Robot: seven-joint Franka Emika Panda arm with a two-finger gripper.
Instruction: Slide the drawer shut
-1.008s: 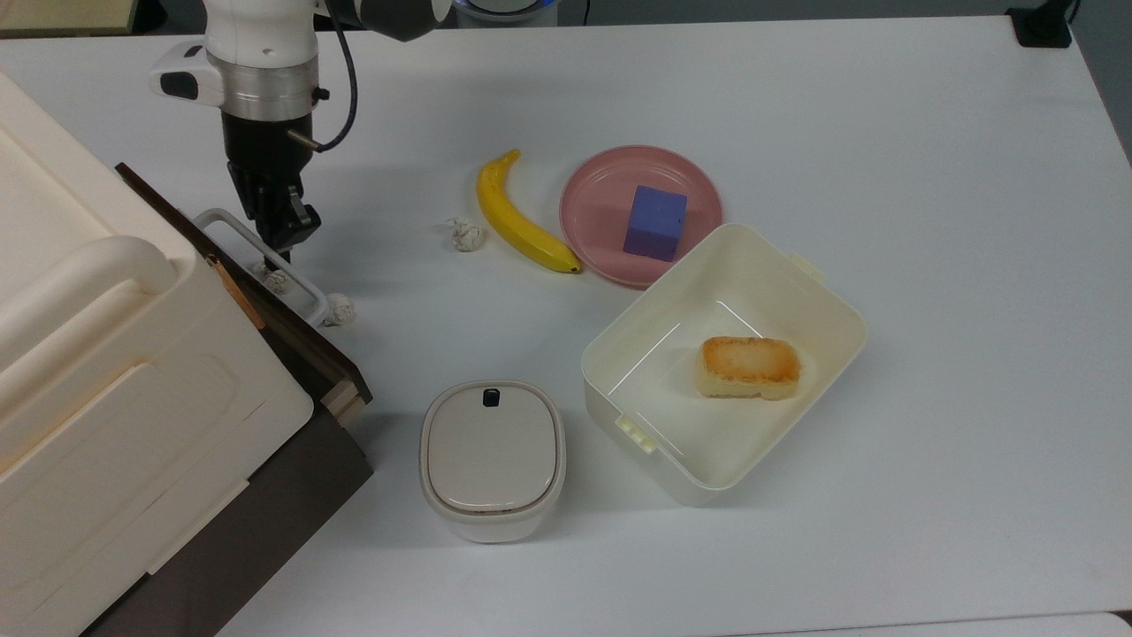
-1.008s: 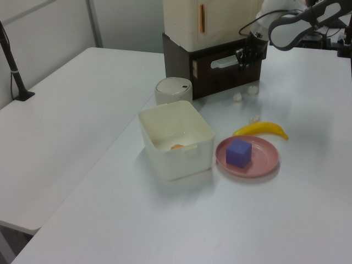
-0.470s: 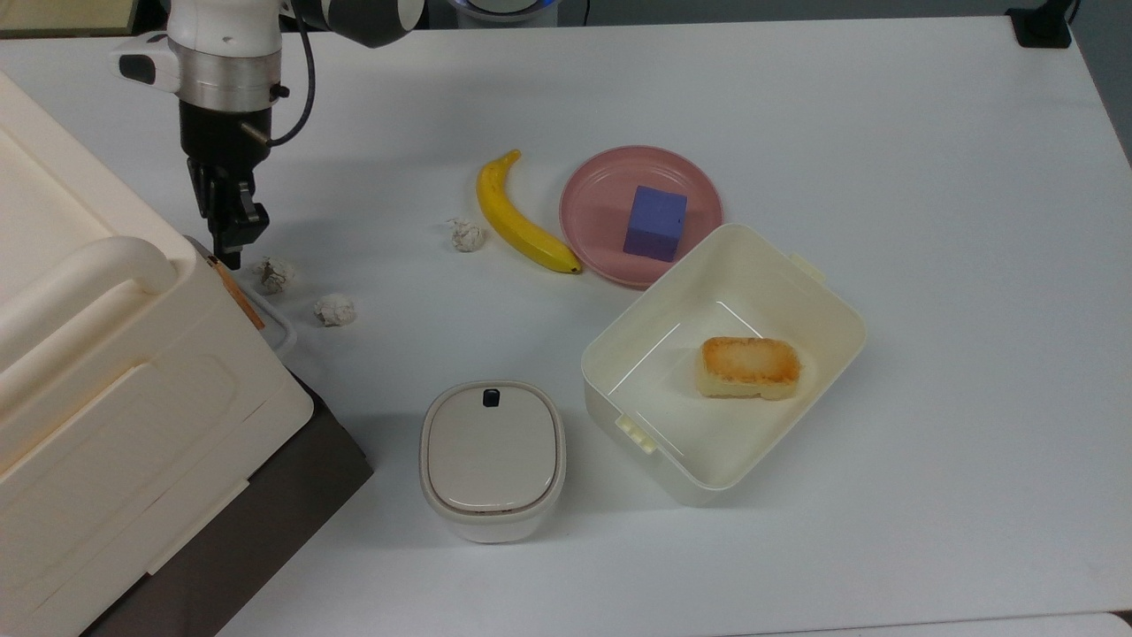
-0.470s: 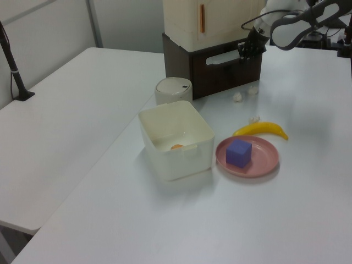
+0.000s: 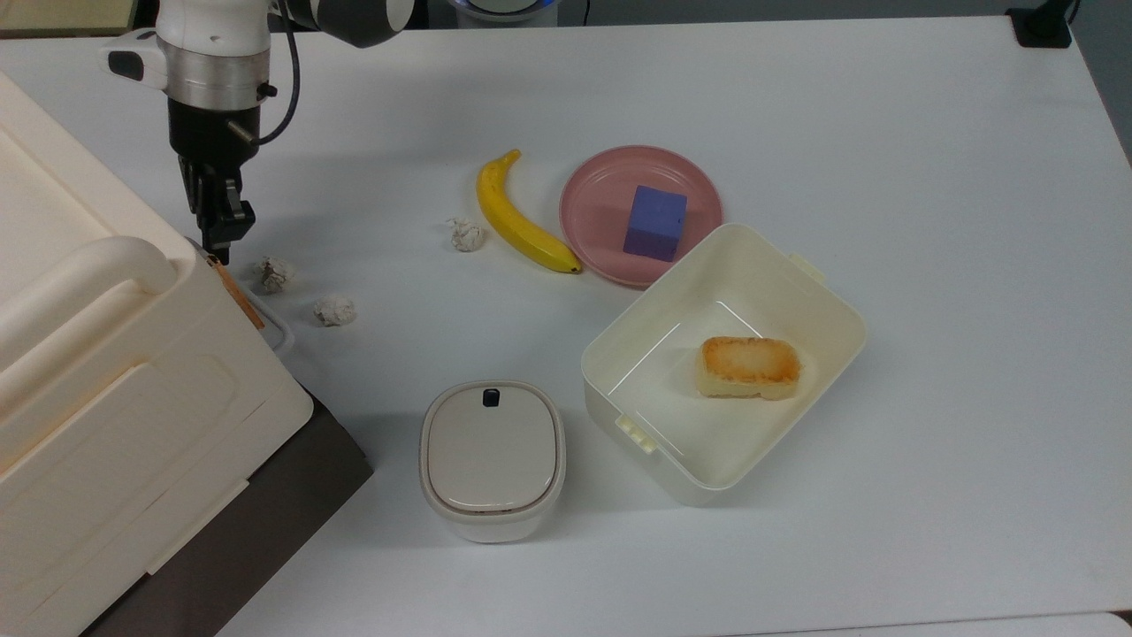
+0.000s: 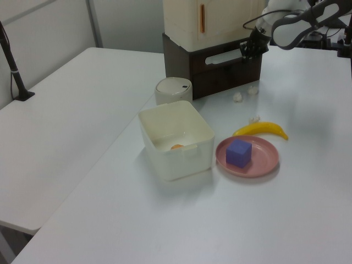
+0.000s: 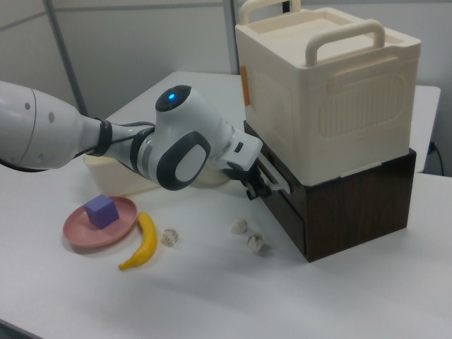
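Drawer (image 6: 228, 61) pushed in flush under the box (image 5: 106, 372), gripper (image 5: 217, 232) at its handle (image 6: 226, 55).

At the top view's left the gripper's fingers look pressed together against the handle's far end. The open bin (image 5: 831, 310) near the top view's middle holds a toasted bread piece (image 5: 750, 367); the plate (image 5: 597, 208) carries a purple cube (image 5: 655, 222), a banana (image 5: 517, 221) just left of it. The small pot (image 5: 492, 458) has its lid on.

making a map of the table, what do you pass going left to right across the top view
large cream plastic box → three crumpled white paper balls → grey-lidded rounded container → yellow banana → purple cube → toasted bread slice
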